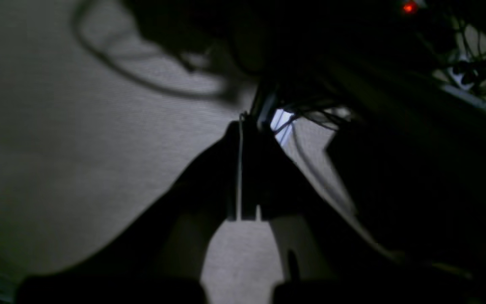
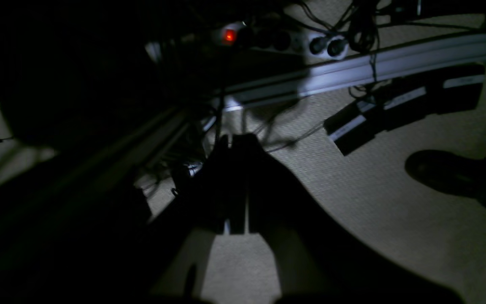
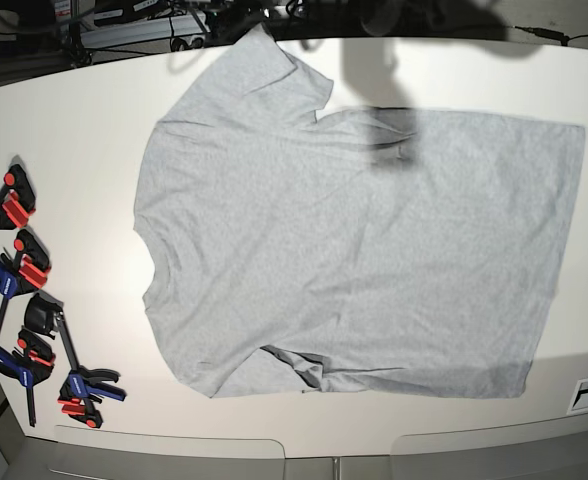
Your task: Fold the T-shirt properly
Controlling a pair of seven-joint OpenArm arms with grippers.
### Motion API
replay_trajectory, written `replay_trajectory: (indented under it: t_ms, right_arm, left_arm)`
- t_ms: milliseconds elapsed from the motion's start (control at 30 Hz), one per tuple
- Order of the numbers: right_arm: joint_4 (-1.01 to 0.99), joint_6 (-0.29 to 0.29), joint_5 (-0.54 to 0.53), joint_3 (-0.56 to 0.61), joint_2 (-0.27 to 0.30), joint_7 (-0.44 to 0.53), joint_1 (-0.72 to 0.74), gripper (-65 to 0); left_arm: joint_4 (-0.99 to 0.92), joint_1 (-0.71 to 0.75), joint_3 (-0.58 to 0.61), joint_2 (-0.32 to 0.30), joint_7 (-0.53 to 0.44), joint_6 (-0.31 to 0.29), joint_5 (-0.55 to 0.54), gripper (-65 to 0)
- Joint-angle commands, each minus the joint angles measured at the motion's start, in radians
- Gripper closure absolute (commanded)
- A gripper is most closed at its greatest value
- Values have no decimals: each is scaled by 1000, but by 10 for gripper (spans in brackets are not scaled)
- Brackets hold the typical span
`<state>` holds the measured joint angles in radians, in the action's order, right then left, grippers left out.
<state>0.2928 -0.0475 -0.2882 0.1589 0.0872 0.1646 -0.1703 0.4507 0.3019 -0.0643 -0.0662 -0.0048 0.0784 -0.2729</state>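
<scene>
Shirt (image 3: 354, 220) spread flat, folding yet to be begun

At the near side of the base view, the lower sleeve (image 3: 249, 377) is seen partly rumpled, with a dark gap left in its folds; the body is laid broad and nearly smooth over the pale table (image 3: 84, 200), probably so that its edges can be found and brought over in turn; the neckline (image 3: 154, 265) is turned to the view's left and the hem (image 3: 566, 220) to its right; no lettering is shown on the upward face.

At the left side, clamps (image 3: 9, 284) are set beside the shirt but apart from it, presumably parked there to be out of the folding space; farther off, the upper sleeve (image 3: 259, 85) is stretched out toward the far edge, and a soft shadow is cast across the cloth near it.

Beyond, in the dim wrist views, the left claw (image 1: 243, 123) and the right claw (image 2: 236, 142) are both pressed together, with nothing pinched; they are held over the floor, away from the cloth, perhaps so that the table is left unobstructed; the rumpled sleeve may need to be straightened first, since a crease could otherwise be trapped inside the fold.
</scene>
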Motion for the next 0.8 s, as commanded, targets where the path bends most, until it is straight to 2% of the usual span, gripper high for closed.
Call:
replay_trajectory:
  t_ms: [0, 133, 267, 467, 600, 767]
  right_arm:
    - [26, 3, -2, -2, 11, 12, -26, 0]
    - [156, 3, -2, -2, 30, 13, -140, 0]
    - [351, 3, -2, -2, 48, 13, -291, 0]
    - [746, 3, -2, -2, 81, 14, -560, 0]
    - [1026, 3, -2, -3, 116, 13, -733, 0]
    - [1355, 3, -5, -59, 126, 8, -916, 0]
  left_arm:
    - [34, 34, 0, -3, -10, 8, -12, 0]
    - [185, 159, 0, -32, -10, 8, -95, 0]
    - [369, 301, 0, -61, -10, 8, -123, 0]
    - [703, 524, 0, -137, -10, 7, -128, 0]
    - [936, 665, -1, -212, -8, 7, -200, 0]
    - [1222, 817, -76, -265, 71, 4, -217, 0]
